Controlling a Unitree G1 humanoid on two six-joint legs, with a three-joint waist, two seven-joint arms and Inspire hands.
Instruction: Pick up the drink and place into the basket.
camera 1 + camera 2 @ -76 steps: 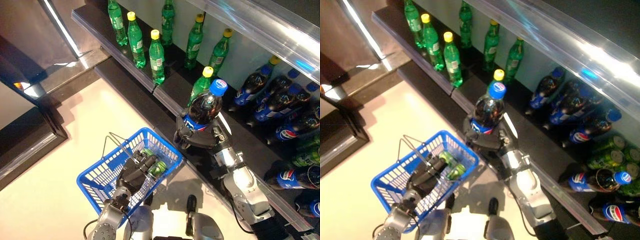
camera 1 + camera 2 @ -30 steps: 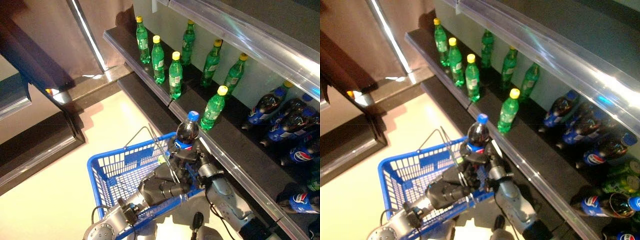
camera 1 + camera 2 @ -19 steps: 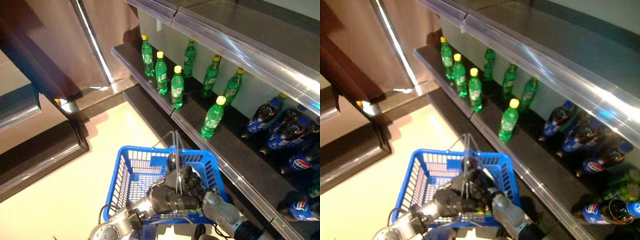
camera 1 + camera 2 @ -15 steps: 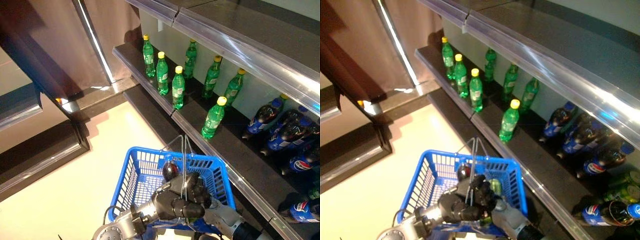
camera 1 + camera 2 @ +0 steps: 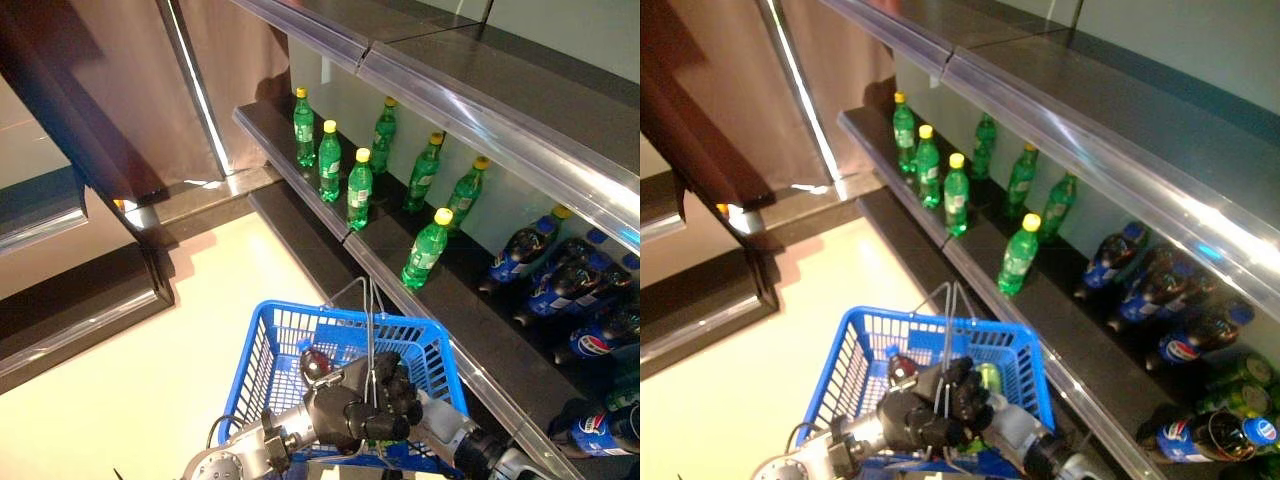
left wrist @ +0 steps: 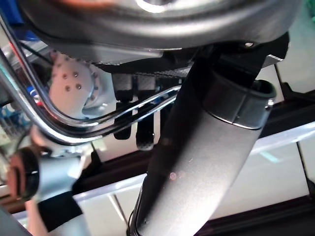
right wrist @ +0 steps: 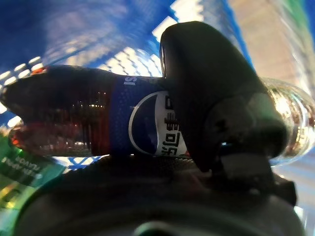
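The blue basket [image 5: 268,352] hangs raised in front of me. My left hand [image 5: 335,412] is shut on its thin wire handles [image 5: 370,320], which also show in the left wrist view [image 6: 59,123]. My right hand [image 5: 405,388] reaches into the basket from the right and is shut on a dark cola bottle [image 5: 316,362] with a blue label. In the right wrist view the thumb [image 7: 211,98] lies across the bottle [image 7: 74,113], which lies sideways inside the blue walls. A green drink [image 5: 988,377] lies in the basket beside it.
A dark shelf [image 5: 440,330] runs along the right, close to the basket. Green bottles [image 5: 358,190] stand on it, and cola bottles [image 5: 560,280] lie further right. A glossy shelf [image 5: 470,95] juts out above. Pale floor [image 5: 150,370] lies at the left.
My right hand has carried the cola bottle from the shelf down into the blue basket, which rose in front. In the last half second the bottle sank lower and leftward. The camera shifted.
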